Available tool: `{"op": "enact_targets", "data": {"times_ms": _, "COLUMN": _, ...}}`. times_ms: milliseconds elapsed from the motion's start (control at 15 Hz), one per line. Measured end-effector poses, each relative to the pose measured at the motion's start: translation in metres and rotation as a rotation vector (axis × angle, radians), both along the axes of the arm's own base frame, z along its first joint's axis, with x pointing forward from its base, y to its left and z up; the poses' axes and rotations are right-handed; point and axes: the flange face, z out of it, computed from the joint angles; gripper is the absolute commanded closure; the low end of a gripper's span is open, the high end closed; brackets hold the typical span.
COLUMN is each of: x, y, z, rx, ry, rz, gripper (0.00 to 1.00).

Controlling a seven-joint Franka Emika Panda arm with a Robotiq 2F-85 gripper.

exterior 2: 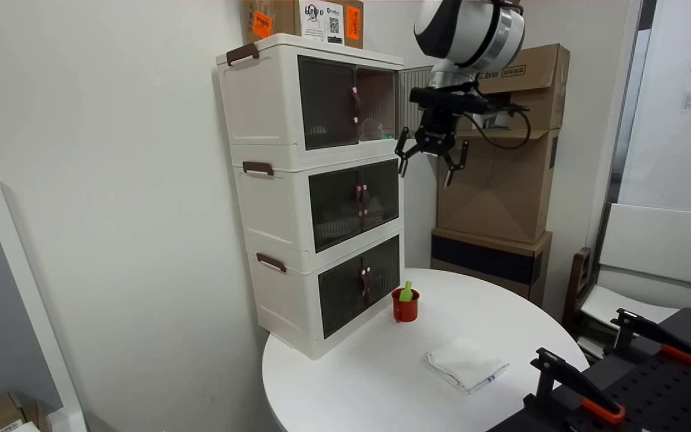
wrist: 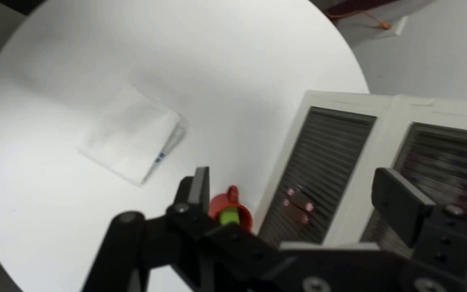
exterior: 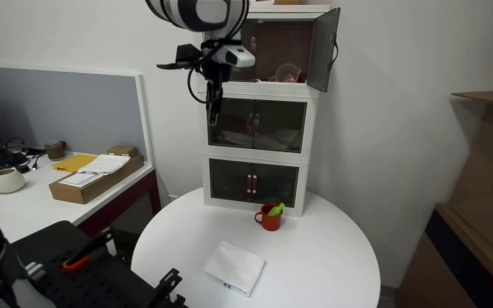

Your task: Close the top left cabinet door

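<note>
Dark top left cabinet door point(exterior 2: 327, 103) faces front, handle point(exterior 2: 356, 105) upright.

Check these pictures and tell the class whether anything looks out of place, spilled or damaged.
Yes: the top right cabinet door, seen from the front, stands open, which looks odd because the top left cabinet door, middle doors and bottom doors all appear shut. No spill or damage shows.

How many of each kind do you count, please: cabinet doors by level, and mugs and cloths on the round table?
Top doors: 2 (one swung open)
Middle doors: 2
Bottom doors: 2
Mugs: 1
Cloths: 1
Total: 8
</note>
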Motion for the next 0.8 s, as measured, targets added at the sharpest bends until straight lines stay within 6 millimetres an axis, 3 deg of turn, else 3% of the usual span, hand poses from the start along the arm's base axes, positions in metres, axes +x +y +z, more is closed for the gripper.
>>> {"op": "enact_targets", "data": {"times_ms": 200, "x": -0.026, "y": 0.001, "z": -0.038, "rx": -0.07, "ry": 0.14, "rz": 0.093, "gripper": 0.0}}
{"op": "enact_targets", "data": {"times_ms": 467, "x": -0.069, "y": 0.031, "z": -0.073, "rx": -0.185, "ry": 0.249, "rz": 0.28, "gripper": 0.0}}
{"op": "enact_targets", "data": {"times_ms": 600, "x": -0.095, "y": 0.044, "z": -0.079, "rx": -0.249, "ry": 0.268, "rz": 0.377, "gripper": 0.0}}
{"op": "enact_targets", "data": {"times_ms": 800, "x": -0.126, "y": 0.052, "z": -0.073, "rx": -0.355, "ry": 0.257, "rz": 0.504, "gripper": 0.0}}
